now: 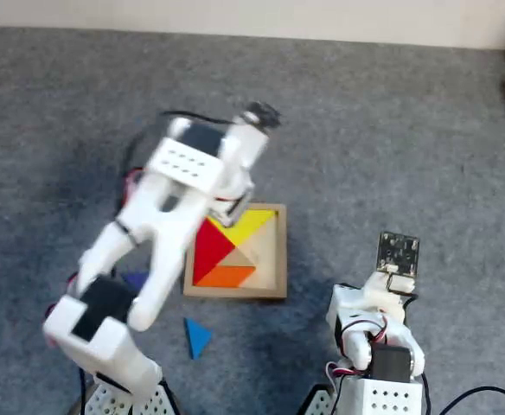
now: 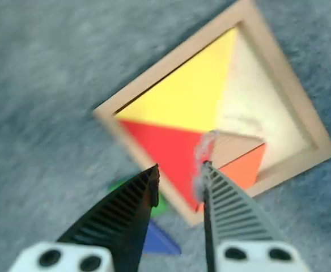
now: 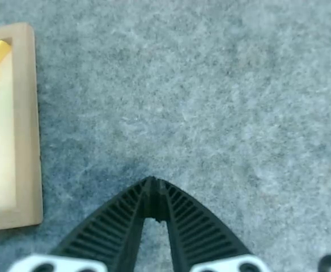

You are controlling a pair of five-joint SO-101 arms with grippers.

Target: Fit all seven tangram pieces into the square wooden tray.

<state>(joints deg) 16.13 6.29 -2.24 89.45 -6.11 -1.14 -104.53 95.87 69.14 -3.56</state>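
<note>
the left pincer (image 2: 179, 170) is spread, with a clear gap between its two fingers and nothing held in it; it hangs just above the left edge of the square wooden tray (image 2: 281, 79), over the red triangle (image 2: 168, 150). whether a fingertip touches the piece cannot be told. the right pincer (image 3: 154, 182) is pressed together at the tips, holds nothing, and sits over bare carpet to the right of the tray

the tray lies in the middle of the table, between the two arms. a yellow triangle (image 1: 251, 223) fills its far side, the red triangle its left side and an orange piece (image 1: 228, 275) its near side; the right part shows bare wood. a blue triangle (image 1: 197, 336) lies on the carpet near the tray's near-left corner, a darker blue piece (image 1: 136, 279) lies left of the tray beside the left arm, and a green piece (image 2: 161, 205) lies just outside the tray's left edge

grey carpet (image 1: 391, 130) covers the table, and a pale wall (image 1: 235, 15) runs along the far side
</note>
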